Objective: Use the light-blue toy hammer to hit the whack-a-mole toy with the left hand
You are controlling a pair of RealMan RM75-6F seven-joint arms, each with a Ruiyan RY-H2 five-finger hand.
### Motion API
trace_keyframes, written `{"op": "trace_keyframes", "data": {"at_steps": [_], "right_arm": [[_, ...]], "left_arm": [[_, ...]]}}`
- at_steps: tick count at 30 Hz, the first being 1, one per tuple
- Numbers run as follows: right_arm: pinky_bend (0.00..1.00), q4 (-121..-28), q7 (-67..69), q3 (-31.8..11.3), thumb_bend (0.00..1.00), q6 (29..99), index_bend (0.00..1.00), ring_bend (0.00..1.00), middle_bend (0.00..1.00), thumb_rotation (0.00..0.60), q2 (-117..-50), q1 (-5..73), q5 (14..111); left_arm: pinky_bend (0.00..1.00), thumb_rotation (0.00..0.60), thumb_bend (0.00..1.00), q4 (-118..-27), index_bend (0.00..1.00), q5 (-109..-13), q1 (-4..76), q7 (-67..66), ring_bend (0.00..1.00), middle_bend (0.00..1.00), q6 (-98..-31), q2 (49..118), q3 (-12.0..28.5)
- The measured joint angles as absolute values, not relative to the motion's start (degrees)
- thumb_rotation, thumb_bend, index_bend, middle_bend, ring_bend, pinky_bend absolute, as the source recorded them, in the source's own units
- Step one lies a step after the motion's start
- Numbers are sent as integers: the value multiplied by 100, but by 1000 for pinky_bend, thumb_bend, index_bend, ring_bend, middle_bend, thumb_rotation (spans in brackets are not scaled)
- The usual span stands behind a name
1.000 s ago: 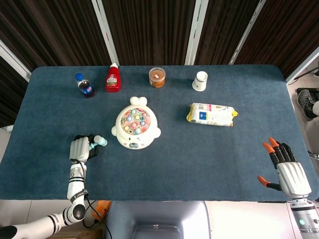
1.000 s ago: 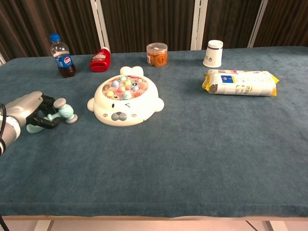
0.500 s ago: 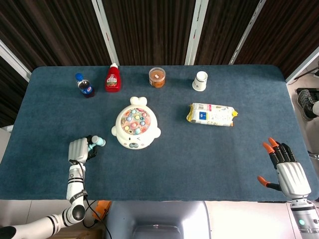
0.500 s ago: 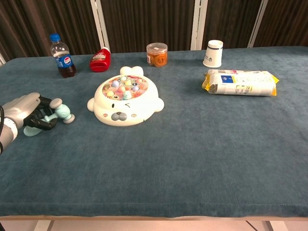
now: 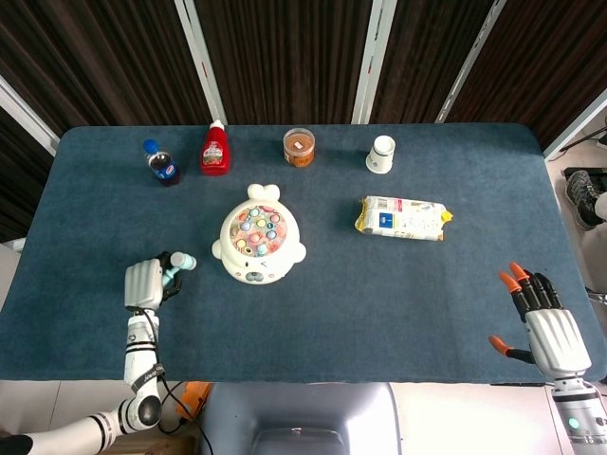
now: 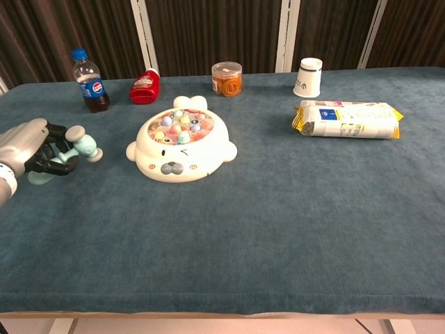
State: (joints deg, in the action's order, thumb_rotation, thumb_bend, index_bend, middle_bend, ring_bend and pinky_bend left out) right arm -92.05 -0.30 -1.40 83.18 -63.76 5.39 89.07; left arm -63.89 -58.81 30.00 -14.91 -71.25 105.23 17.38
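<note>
Holding the light-blue toy hammer (image 6: 75,148) in my left robot hand (image 6: 31,148), I have my fingers wrapped around its handle, with the hammer head sticking out toward the whack-a-mole toy (image 6: 181,148). In the chest view the butt of the handle shows below my fingers, and the hammer appears lifted off the blue bench (image 6: 292,223), though I cannot tell by how much. The hammer head sits just to the left of the toy, apart from it and not touching.

The whack-a-mole toy is a white, round animal-shaped piece with coloured pegs on its top, resting near the middle of the bench. From the head view, my left robot hand (image 5: 147,282) is at the toy's lower left.

My right robot hand (image 5: 543,318) is at the right edge of the bench, well apart from everything, fingers spread and holding nothing.

Along the far side stand a cola bottle (image 6: 89,81), a red ketchup bottle (image 6: 144,87) lying down, a clear jar (image 6: 227,78) with orange contents, and an upturned white paper cup (image 6: 308,77). A packet of snacks (image 6: 348,120) lies to the right of the toy.
</note>
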Motion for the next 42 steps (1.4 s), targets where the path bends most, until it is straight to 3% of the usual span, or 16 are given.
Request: {"op": "trace_keyframes", "data": {"at_steps": [10, 15, 20, 32, 42], "right_arm": [[0, -9218, -34, -99, 181, 8287, 0, 0, 0, 600, -6366, 552, 8971], [0, -9229, -31, -74, 181, 8253, 0, 0, 0, 600, -6355, 568, 9005], [0, -9225, 3, -68, 181, 8251, 0, 0, 0, 600, -6335, 573, 9016], [0, -9210, 109, -80, 181, 8203, 0, 0, 0, 600, -6285, 596, 8976], [0, -9211, 192, -78, 181, 8094, 0, 0, 0, 600, -6240, 639, 8923]], "left_arm": [[1000, 600, 875, -7537, 655, -5906, 2829, -730, 904, 980, -7037, 10056, 1951], [1000, 600, 880, -8540, 647, -5516, 2873, -672, 942, 1000, -6695, 9534, 2270], [1000, 600, 885, -8868, 645, -5083, 3157, -1076, 954, 1000, -6600, 9328, 2594], [1000, 600, 890, -8124, 645, -4653, 4157, -2073, 964, 1000, -6583, 9767, 2807], [1000, 600, 892, -7214, 649, -4520, 4793, -2506, 982, 1000, -6328, 10315, 2660]]}}
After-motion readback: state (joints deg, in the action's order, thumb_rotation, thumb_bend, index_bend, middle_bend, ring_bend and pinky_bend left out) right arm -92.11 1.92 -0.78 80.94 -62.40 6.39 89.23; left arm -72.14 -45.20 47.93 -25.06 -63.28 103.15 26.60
